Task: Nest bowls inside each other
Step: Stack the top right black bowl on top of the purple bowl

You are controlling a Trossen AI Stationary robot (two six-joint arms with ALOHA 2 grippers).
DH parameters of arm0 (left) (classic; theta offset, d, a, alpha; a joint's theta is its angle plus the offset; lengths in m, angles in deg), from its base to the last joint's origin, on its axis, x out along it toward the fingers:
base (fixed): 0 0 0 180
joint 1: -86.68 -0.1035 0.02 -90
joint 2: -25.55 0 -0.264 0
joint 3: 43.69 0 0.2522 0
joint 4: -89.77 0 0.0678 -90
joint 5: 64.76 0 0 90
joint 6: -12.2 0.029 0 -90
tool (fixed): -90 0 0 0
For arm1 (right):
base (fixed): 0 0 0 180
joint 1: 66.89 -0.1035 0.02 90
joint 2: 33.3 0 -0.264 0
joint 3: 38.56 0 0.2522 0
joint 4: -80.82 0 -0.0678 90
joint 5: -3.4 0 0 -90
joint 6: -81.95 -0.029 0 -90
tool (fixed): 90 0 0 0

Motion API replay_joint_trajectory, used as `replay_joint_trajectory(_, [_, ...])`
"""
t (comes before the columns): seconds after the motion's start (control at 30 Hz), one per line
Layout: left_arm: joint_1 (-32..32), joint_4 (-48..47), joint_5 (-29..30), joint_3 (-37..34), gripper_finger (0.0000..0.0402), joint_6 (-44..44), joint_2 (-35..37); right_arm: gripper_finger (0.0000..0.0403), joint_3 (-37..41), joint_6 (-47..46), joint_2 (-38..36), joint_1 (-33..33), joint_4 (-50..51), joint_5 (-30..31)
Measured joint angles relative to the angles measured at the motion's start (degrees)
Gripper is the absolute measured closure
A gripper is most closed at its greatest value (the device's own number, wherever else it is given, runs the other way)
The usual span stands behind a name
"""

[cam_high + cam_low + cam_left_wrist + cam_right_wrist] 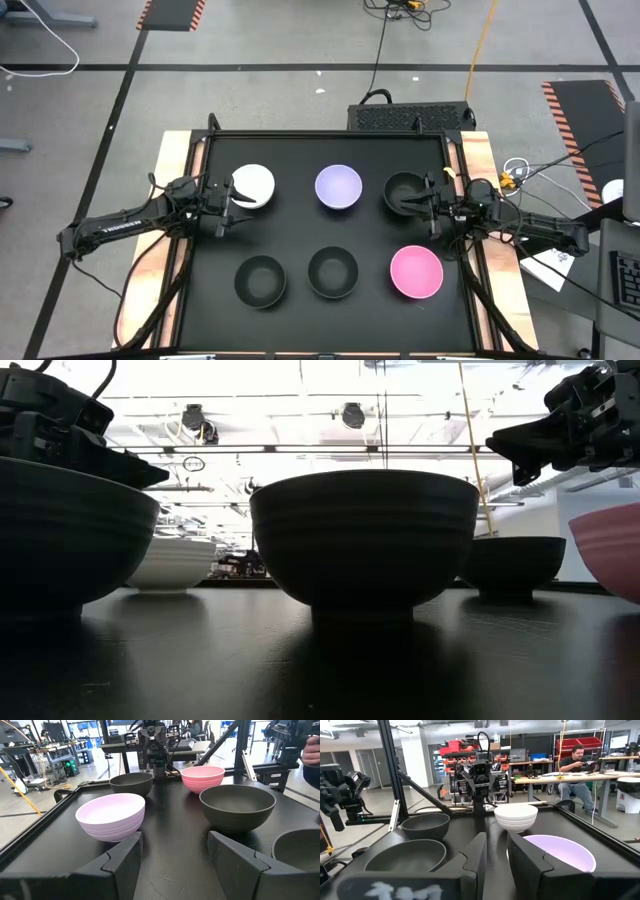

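Observation:
Six bowls stand upright on their bases on the black table. The far row holds the white bowl [253,186], the lavender bowl [338,187] and a black bowl [405,193]. The near row holds two black bowls [260,279] [333,272] and the pink bowl [416,272]. My left gripper [228,205] [175,840] is open wide at the white bowl's left side, raised above it in the low view [140,470]. My right gripper [425,207] [496,837] is open by a narrow gap, above the right edge of the far black bowl [510,565].
The table is a black tray-like top with a raised rim [330,133] and wooden side strips [172,170]. Bare table lies between the two rows of bowls. Beyond the table, a person [577,765] sits at a desk, and cables cross the floor [400,10].

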Motion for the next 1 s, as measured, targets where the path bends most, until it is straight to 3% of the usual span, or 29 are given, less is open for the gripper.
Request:
replay_joint_trajectory(0.4, [0.01,3.28,0.92,0.00,0.0172,0.28,0.00,0.0334,0.02,0.00,0.00,0.00,-0.94,0.00])
replay_joint_trajectory(0.53, [0.01,7.88,1.07,0.00,0.0172,-3.94,0.00,0.0334,0.01,0.00,0.01,-0.01,-2.34,0.02])
replay_joint_trajectory(0.73, [0.01,13.05,1.02,0.00,0.0172,-17.10,0.02,0.0334,0.00,0.40,0.02,-0.01,-2.76,0.02])
replay_joint_trajectory(1.0, [0.01,12.79,-1.68,0.00,0.0172,-16.05,0.00,0.0334,0.02,1.55,0.59,-0.02,-8.89,0.00])
